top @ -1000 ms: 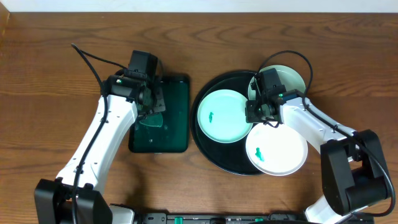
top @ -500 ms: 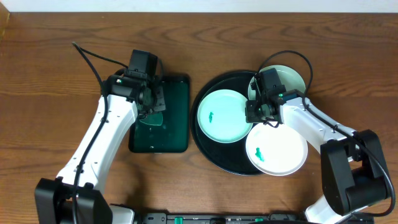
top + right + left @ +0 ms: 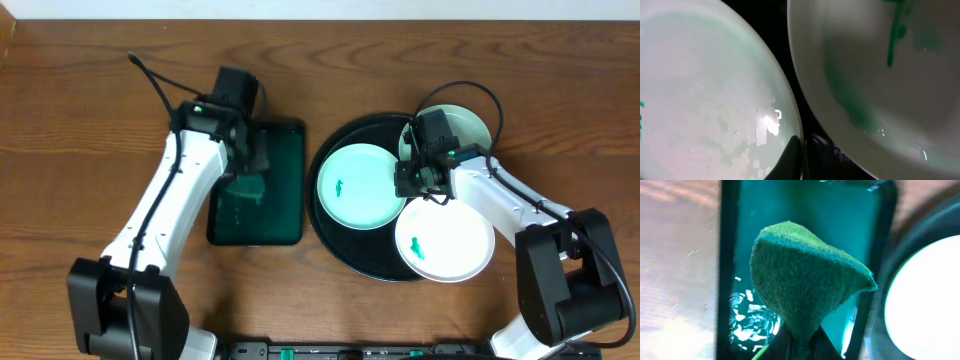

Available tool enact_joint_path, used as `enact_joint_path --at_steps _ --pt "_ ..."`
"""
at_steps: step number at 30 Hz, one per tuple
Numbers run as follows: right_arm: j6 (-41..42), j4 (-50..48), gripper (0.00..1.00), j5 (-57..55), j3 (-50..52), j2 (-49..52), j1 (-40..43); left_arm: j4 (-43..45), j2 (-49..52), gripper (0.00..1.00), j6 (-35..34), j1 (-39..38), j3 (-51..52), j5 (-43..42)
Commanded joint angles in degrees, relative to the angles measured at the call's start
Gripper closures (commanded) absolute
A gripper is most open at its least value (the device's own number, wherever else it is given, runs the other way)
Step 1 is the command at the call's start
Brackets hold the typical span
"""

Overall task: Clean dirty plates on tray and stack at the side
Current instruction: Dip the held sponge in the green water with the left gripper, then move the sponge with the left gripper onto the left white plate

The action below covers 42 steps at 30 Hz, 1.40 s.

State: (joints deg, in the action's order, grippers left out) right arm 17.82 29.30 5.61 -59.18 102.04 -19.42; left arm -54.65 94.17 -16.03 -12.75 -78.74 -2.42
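- The sponge [image 3: 800, 280] pinched in the left gripper [image 3: 799, 339] is dark green with a fuzzy, speckled nap.
- The rectangular tray [image 3: 285, 215] beneath that gripper is deep green with a black rim. White glints dapple its wet floor.
- The mint plate [image 3: 365, 195] at the right gripper's [image 3: 408, 185] fingertips is pale mint and carries a small green smear [image 3: 340, 187].
- The white plate [image 3: 455, 245] beside that gripper's forearm is whiter, with its own green smear.
- The third plate [image 3: 468, 122], under the gripper's cable, is a duller greyish mint.
- The round tray [image 3: 340, 245] under all three is black.
- The table [image 3: 80, 120] is reddish-brown wood with darker grain.
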Motion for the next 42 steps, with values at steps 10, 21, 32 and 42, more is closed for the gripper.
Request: enact_joint_path --at_steps 10,21,32,42 --pt "0.59 -0.07 0.99 0.72 0.0 -1.31 -0.61 9.07 0.2 0.93 -8.87 -10.32 0.42 -6.14" --pt "0.59 0.0 0.99 0.72 0.0 -1.31 -0.61 17.31 3.26 0.93 -17.09 -18.84 2.45 -3.54" --pt "0.59 0.02 0.99 0.7 0.0 -1.31 -0.61 21.03 13.42 0.93 -18.38 -20.59 2.45 -3.3" --pt "0.57 0.04 0.99 0.61 0.07 -1.29 -0.61 22.05 18.27 0.93 -18.14 -20.59 2.45 -0.96"
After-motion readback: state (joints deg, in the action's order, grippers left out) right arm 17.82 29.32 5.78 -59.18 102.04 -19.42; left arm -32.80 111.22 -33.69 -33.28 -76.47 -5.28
